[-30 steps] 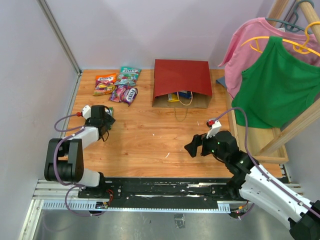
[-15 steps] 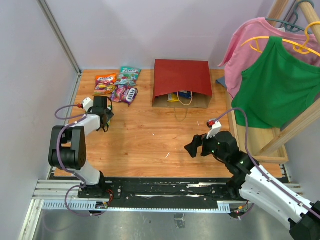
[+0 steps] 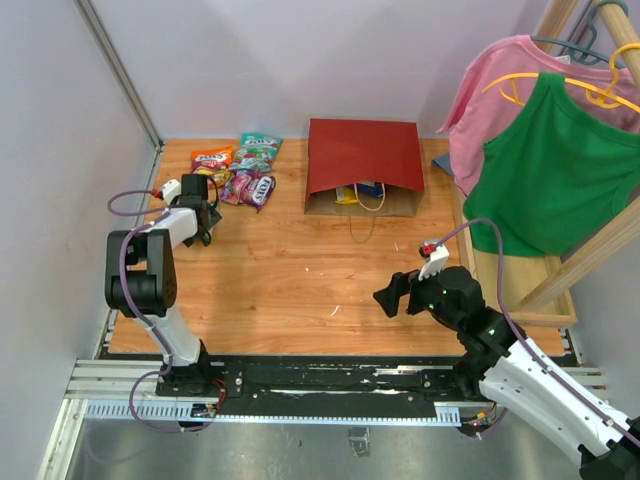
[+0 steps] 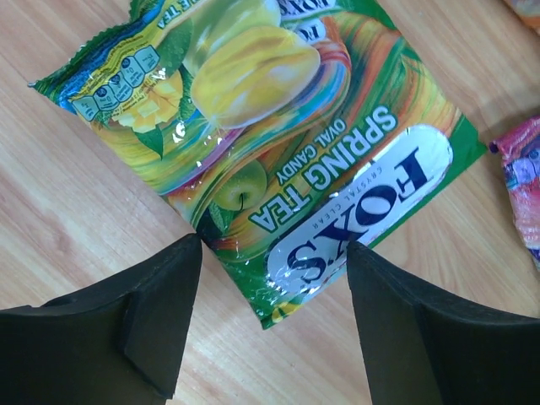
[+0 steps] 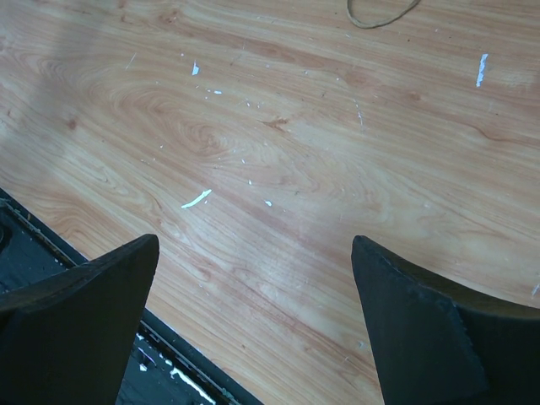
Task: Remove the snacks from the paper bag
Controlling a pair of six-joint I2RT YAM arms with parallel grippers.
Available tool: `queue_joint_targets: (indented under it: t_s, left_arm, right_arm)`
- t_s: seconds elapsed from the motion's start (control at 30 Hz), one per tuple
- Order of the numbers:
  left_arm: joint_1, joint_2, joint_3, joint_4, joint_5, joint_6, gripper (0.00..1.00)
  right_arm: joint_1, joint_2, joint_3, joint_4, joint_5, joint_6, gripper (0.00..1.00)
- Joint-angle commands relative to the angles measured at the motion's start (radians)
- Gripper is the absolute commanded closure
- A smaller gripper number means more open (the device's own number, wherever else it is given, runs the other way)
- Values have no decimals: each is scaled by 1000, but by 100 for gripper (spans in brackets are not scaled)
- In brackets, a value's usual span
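— Where is the left gripper?
— The left gripper (image 4: 272, 253) is spread wide and grips nothing. A green candy packet (image 4: 270, 143) lies flat on the table (image 4: 76, 211) just ahead of it, with one corner between the fingers.
— And the right?
— The right gripper (image 5: 255, 245) is also wide open and empty, above bare table. The paper bag (image 3: 365, 155) lies well ahead of it, with a blue snack (image 3: 368, 187) and a yellow wrapper (image 3: 346, 196) at its mouth.

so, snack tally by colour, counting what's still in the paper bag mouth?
orange candy packet: 1
teal candy packet: 1
purple candy packet: 1
green Fox's Spring Tea packet: 1
yellow wrapper, in the paper bag mouth: 1
blue packet, in the bag mouth: 1
Total: 6
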Motion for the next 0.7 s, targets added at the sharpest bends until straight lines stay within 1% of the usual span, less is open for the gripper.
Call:
queue_joint_targets:
  t_s: [0.0, 0.1, 0.17, 0.2, 0.23, 0.27, 0.33, 0.4, 0.47, 0.57, 0.67]
  left_arm:
    - [1, -70, 4, -14, 93, 78, 25]
    - [-5, -189, -63, 75, 255, 161, 23]
    - [-25, -287, -117, 128, 344, 212, 19]
    - [-40, -333, -135, 138, 363, 230, 17]
    - [-67, -387, -147, 141, 376, 246, 9]
    - [-88, -420, -153, 137, 389, 259, 5]
    - [-135, -469, -156, 118, 402, 277, 1]
    - [-182, -505, -157, 102, 408, 292, 0]
    - [-212, -532, -166, 106, 447, 304, 0]
    - [-219, -570, -192, 135, 541, 308, 0]
    - [-219, -593, -210, 148, 574, 303, 0]
  right_arm:
    - [-17, 0, 1, -8, 15, -19, 2]
    - [-18, 16, -5, 11, 11, -17, 2]
    - [-18, 37, -12, 36, 5, -13, 2]
    - [-17, 51, -17, 50, 4, -11, 2]
    - [-17, 72, -20, 66, 2, -8, 2]
    - [-18, 95, -22, 82, -3, -6, 2]
    - [-19, 153, -21, 112, -13, 0, 2]
    - [-19, 208, -12, 134, -17, 11, 2]
    - [-21, 254, 5, 153, -19, 17, 2]
    - [-24, 308, 40, 163, 8, 10, 2]
    - [-40, 357, 82, 163, 33, -4, 2]
